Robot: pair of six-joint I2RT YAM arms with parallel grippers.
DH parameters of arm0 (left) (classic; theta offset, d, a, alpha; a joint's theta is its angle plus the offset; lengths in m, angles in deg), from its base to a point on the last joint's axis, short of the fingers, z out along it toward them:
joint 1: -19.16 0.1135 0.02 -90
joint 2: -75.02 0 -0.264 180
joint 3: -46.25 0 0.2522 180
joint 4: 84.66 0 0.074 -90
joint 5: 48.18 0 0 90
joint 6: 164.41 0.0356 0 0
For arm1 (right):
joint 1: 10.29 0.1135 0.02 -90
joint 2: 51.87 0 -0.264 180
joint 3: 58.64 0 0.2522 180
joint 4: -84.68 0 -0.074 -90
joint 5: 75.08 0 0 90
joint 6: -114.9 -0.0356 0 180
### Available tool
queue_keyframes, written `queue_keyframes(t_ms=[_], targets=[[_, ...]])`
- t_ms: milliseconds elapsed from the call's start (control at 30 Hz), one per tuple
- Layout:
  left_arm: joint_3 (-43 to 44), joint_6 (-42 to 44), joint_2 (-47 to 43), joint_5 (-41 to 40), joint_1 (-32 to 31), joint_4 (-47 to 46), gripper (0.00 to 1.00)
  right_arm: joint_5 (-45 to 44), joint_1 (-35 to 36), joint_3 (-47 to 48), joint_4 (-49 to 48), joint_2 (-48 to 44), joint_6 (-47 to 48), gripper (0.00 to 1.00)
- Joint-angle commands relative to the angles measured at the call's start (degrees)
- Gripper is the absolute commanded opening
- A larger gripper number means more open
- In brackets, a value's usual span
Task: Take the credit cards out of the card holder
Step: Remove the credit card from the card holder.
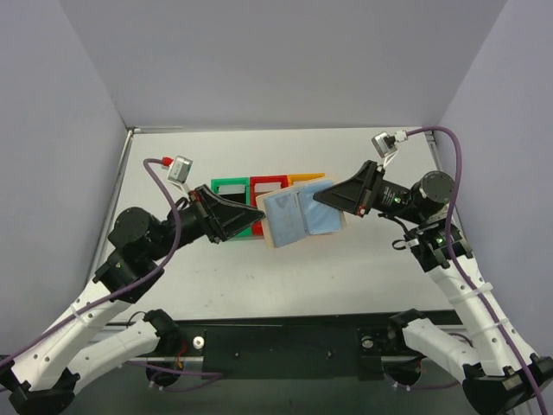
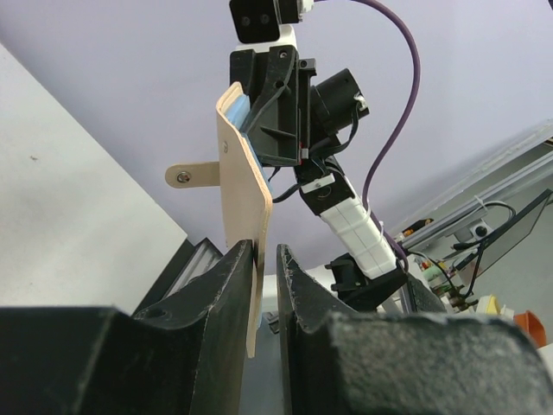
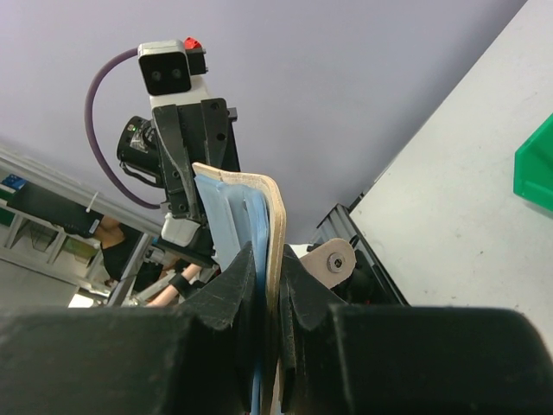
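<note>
We've got the card holder (image 1: 298,216) spread open and held up over the worktop (image 1: 363,268), about mid-table, just on the near side of a row of bins. Its light blue inner panels face up toward the overhead camera. The left jaws are part open around the holder's left edge. In the left wrist view we see the tan cover between the two black fingers (image 2: 220,294), with a gap to the right one and the snap tab (image 2: 194,176) sticking out to one side. Across from them, the right jaws are clamped on the right edge, and the right wrist view shows tan cover and blue layers squeezed between them. Behind the holder sit the green bin (image 1: 228,184), the red bin (image 1: 268,181) and the orange bin (image 1: 307,178), side by side, partly covered by the holder from above. Whether any card shows among the blue layers, we cannot tell.
</note>
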Motion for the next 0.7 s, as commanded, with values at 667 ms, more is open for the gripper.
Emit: queue_keyframes(t_ms=[667], targets=[[1.1, 0.0, 0.3, 0.6, 0.2, -4.2, 0.17, -0.2, -0.2, 1.3, -2.4, -1.2, 0.9, 0.0]])
